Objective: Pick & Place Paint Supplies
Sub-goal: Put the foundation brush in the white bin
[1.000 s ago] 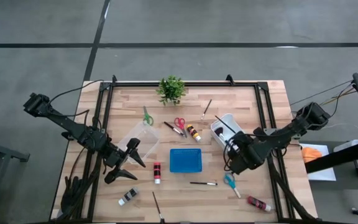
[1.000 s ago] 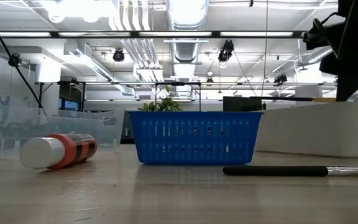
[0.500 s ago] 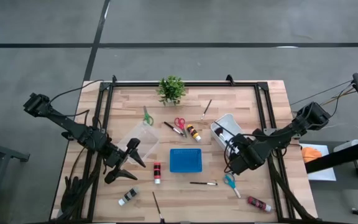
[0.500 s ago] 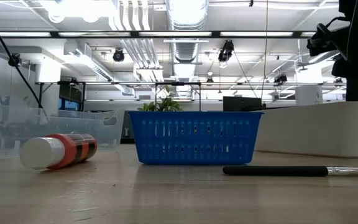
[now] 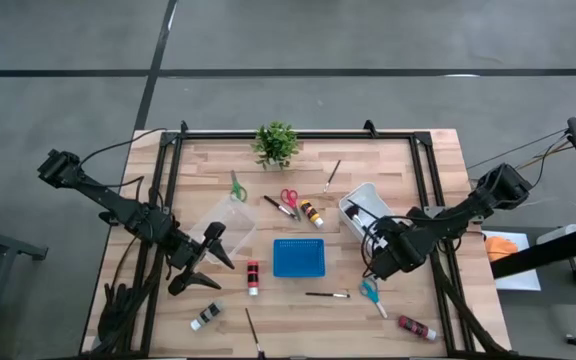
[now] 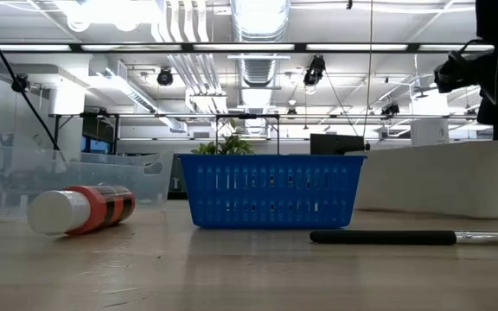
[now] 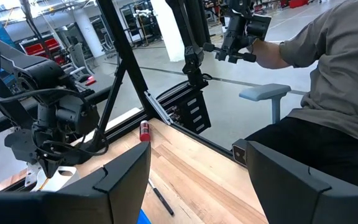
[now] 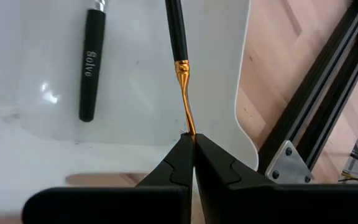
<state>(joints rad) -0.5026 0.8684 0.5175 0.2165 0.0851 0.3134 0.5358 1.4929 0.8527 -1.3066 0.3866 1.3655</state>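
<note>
The right tool [image 8: 192, 144] is clamped on the tip of a thin paintbrush with a black handle and gold ferrule [image 8: 178, 43], holding it over a white rectangular plastic bin [image 8: 135, 112] at the right of the wooden table [image 5: 418, 170]. The brush's long axis runs straight away from the fingers, handle end pointing into the bin, where a second black-handled brush [image 8: 92, 62] already lies. It looks light, stiff and slippery, and a grip at the bristle end likely lets it swing; mid-handle would seem steadier. The left tool [image 5: 206, 262], fingers apart and empty, waits near a clear plastic tray [image 5: 230, 218].
</note>
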